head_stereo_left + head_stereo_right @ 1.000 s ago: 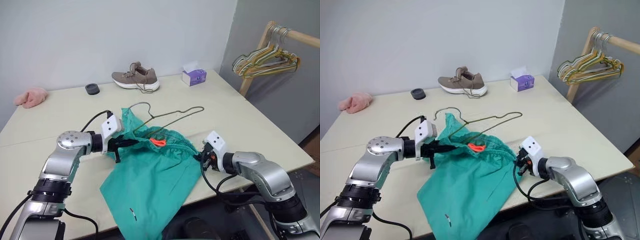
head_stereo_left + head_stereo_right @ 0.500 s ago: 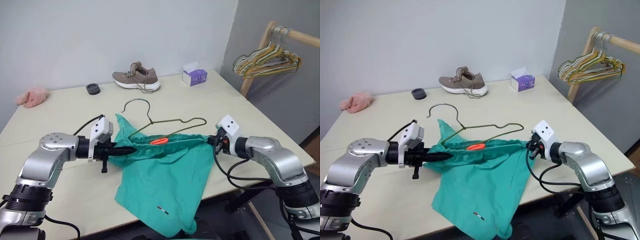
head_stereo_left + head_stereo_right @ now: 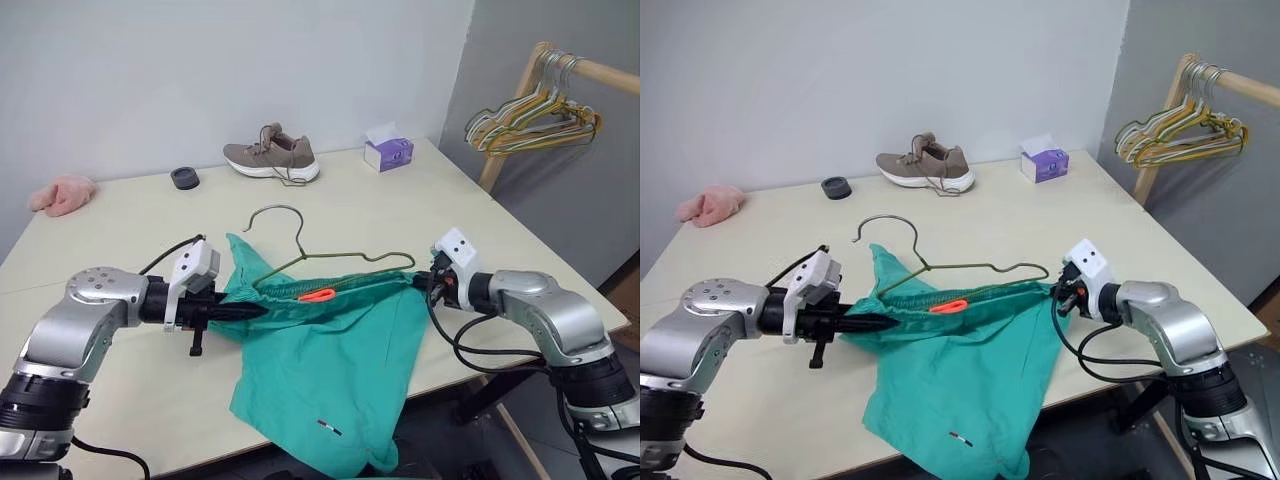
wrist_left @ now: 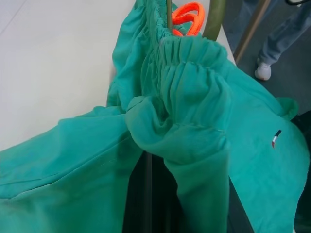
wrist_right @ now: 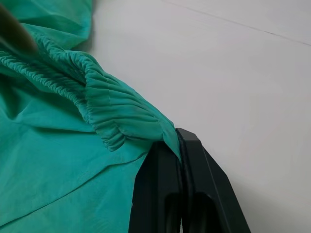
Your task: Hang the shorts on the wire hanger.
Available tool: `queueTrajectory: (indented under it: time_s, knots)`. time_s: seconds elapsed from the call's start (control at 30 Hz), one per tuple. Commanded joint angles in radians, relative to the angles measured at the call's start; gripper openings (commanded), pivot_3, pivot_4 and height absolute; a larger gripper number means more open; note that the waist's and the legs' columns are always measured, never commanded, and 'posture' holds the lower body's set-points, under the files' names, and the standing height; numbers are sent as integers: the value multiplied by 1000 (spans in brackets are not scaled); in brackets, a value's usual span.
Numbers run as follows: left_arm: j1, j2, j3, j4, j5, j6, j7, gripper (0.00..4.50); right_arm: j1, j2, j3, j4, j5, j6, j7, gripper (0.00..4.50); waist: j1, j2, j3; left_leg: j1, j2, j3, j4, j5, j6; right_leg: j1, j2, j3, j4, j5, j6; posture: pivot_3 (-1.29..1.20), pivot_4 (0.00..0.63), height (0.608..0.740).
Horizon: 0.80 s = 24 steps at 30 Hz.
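Left eye view shows the shorts [image 3: 330, 370] stretched by the waistband between both grippers above the table [image 3: 120, 230], legs drooping over its near edge. The left gripper [image 3: 262, 309] is clamped shut on one end of the waistband, the right gripper [image 3: 420, 283] pinched shut on the other. The hanger [image 3: 330, 260] lies along the taut waistband, its hook toward the far side, its lower wire apparently inside the fabric. The cloth looks light, limp and stretchy, so it will sag and bunch wherever unsupported; the gathered elastic band is the firmest place to hold. The thin wire probably shifts easily.
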Motion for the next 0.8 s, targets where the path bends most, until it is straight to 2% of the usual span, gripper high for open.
queueTrajectory:
  time_s: [0.03,0.33,0.5,0.8]
  knots:
    - [-4,63,28,41,44,-46,-29,0,-21,-51,-91,39,-22,11,-36,41,-1,0,0,0,0,0,0,0,0,0,0,0,0,0,0,-301,0,740]
    - [15,93,-2,82,103,-109,-52,0,-32,-72,-96,46,-7,8,-39,41,0,0,0,0,0,0,0,0,0,0,0,0,0,0,0,-301,0,740]
    - [-2,81,-8,122,125,-126,-13,0,-29,-84,-93,32,-3,6,-27,41,0,1,1,0,0,0,0,0,0,0,0,0,0,0,0,-302,0,740]
    - [-21,54,15,123,56,-65,25,0,-18,-99,-83,24,1,-3,-23,41,2,1,1,0,0,0,0,0,0,0,0,0,0,0,0,-301,0,740]
